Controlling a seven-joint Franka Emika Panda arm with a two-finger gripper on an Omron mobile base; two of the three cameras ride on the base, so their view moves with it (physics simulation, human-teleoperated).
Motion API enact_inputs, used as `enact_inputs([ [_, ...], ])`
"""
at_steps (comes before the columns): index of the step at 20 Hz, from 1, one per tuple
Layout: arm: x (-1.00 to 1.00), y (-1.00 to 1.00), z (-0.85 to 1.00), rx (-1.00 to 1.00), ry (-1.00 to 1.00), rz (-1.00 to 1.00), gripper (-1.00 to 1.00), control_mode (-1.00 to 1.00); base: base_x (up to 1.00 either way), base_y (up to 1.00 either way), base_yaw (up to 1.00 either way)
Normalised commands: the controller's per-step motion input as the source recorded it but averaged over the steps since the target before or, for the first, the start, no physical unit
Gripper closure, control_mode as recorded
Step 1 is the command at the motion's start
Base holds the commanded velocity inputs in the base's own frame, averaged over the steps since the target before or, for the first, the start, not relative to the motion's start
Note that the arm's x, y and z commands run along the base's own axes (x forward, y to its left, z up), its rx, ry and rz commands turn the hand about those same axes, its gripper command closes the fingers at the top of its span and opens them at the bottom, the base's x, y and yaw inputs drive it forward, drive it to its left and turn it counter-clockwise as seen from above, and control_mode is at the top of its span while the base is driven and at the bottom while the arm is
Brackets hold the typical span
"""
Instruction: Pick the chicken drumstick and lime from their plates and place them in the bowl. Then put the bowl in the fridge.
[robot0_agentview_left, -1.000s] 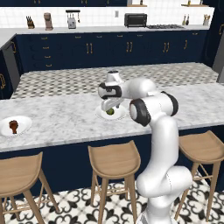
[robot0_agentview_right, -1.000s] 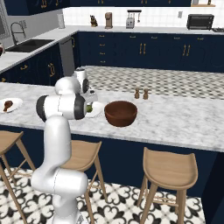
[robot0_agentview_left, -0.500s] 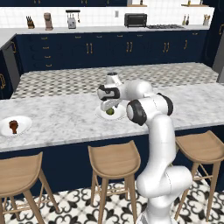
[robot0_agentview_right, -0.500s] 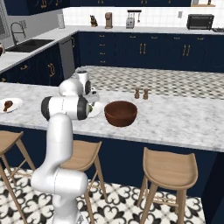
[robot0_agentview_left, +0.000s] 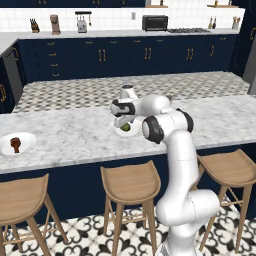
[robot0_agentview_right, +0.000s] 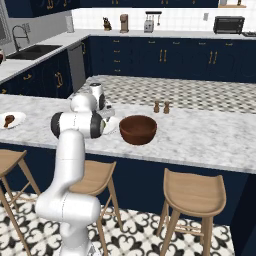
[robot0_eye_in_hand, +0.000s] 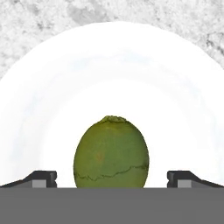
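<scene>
The green lime (robot0_eye_in_hand: 111, 153) lies on a white plate (robot0_eye_in_hand: 109, 74), and my gripper (robot0_eye_in_hand: 111, 179) stands open right over it, one fingertip (robot0_eye_in_hand: 41, 177) on each side and both clear of the skin. From the left base, the lime (robot0_agentview_left: 125, 127) shows just under the gripper (robot0_agentview_left: 123, 122) on the near plate (robot0_agentview_left: 116, 131). The reddish-brown chicken drumstick (robot0_agentview_left: 15, 144) rests on the other white plate (robot0_agentview_left: 19, 145) at the counter's far left; from the right base it is the drumstick (robot0_agentview_right: 8, 120) at the left edge. The dark wooden bowl (robot0_agentview_right: 137, 129) sits empty, right of the arm.
Salt and pepper shakers (robot0_agentview_right: 161, 107) stand behind the bowl on the marble island. Wooden bar stools (robot0_agentview_left: 131, 186) line the near side. Navy cabinets and a back counter with a toaster oven (robot0_agentview_left: 154, 22) run along the far wall.
The hand has come down closer over the lime on its plate; the fingers stay apart. Drumstick and bowl have not moved.
</scene>
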Motion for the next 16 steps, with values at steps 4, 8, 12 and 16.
enact_inputs([
  [4, 0.04, 0.0, -0.22, 0.0, 0.0, 0.0, -1.0, -1.0, 0.0, 0.0, 0.0],
  [8, 0.0, 0.02, -0.22, 0.0, 0.0, 0.0, 1.0, -1.0, 0.0, 0.0, 0.0],
  [12, 0.0, 0.03, -0.14, 0.0, 0.0, 0.0, 1.0, -1.0, 0.0, 0.0, 0.0],
  [16, -0.54, -0.13, 0.29, 0.09, 0.0, 0.0, 1.0, -1.0, 0.0, 0.0, 0.0],
])
